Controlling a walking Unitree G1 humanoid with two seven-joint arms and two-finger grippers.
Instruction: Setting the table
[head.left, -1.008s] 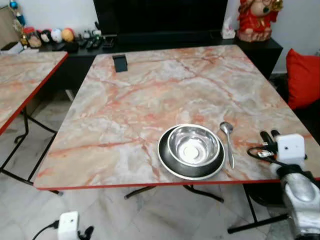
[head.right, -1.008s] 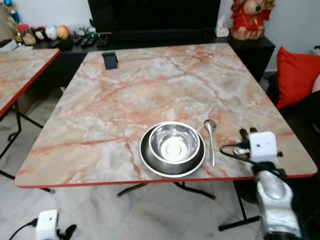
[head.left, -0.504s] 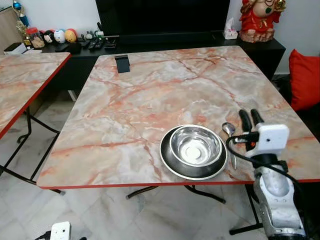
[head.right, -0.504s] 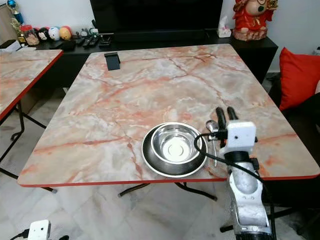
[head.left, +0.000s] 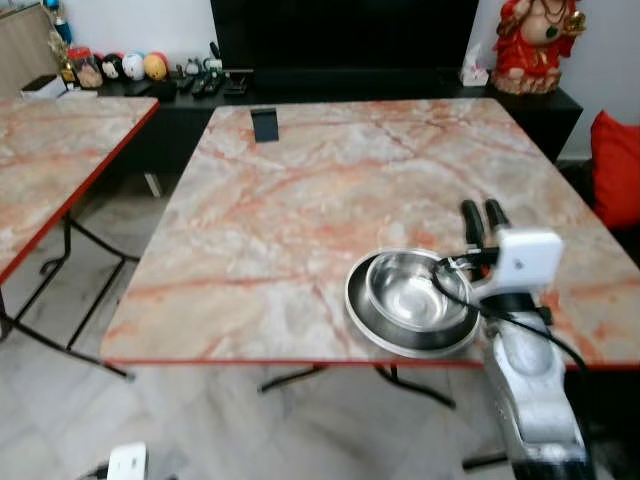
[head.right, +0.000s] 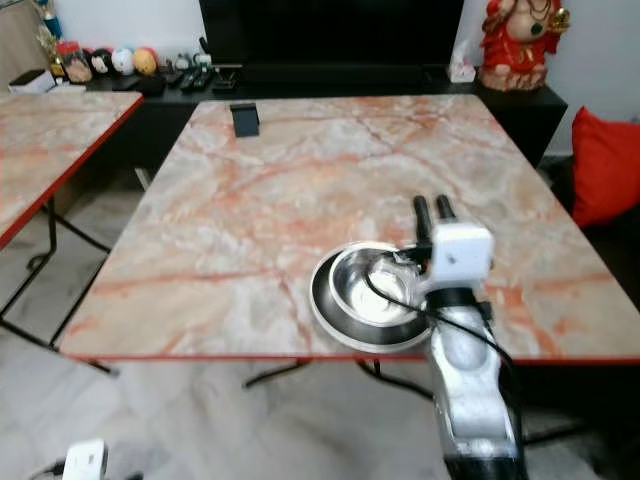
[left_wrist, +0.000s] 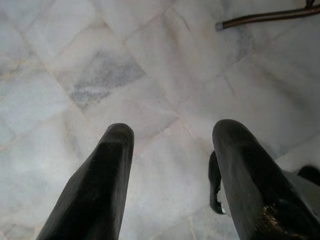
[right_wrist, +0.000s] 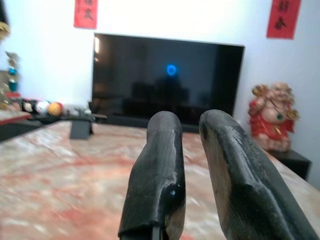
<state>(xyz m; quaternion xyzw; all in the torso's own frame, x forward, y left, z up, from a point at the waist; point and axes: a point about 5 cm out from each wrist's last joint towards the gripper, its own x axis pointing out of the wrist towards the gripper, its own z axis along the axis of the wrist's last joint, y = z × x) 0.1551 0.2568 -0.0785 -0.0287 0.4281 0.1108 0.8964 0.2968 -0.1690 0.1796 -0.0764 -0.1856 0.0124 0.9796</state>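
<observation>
Shiny steel bowl (head.left: 415, 290) nested in a dark plate (head.left: 372, 322) on the marble worktop (head.left: 300, 200). Right gripper (head.left: 483, 217) hides their right edge, jaws nearly together; left gripper (left_wrist: 170, 150) jaws apart.

I see a marble-top table (head.left: 330, 190) on grey marble floor tiles (left_wrist: 100, 75), second table (head.left: 50, 150) left, black TV (right_wrist: 165, 77) against white wall, red figurine (head.left: 538, 45).

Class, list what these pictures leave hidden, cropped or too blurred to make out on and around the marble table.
1. The spoon: in the eye views the right gripper and its wrist box cover the spot beside the steel bowl.
2. The black plate: its right rim is behind the arm.
3. The small black stand: too small to identify.
4. The left gripper: hangs over blurred floor tiles.
</observation>
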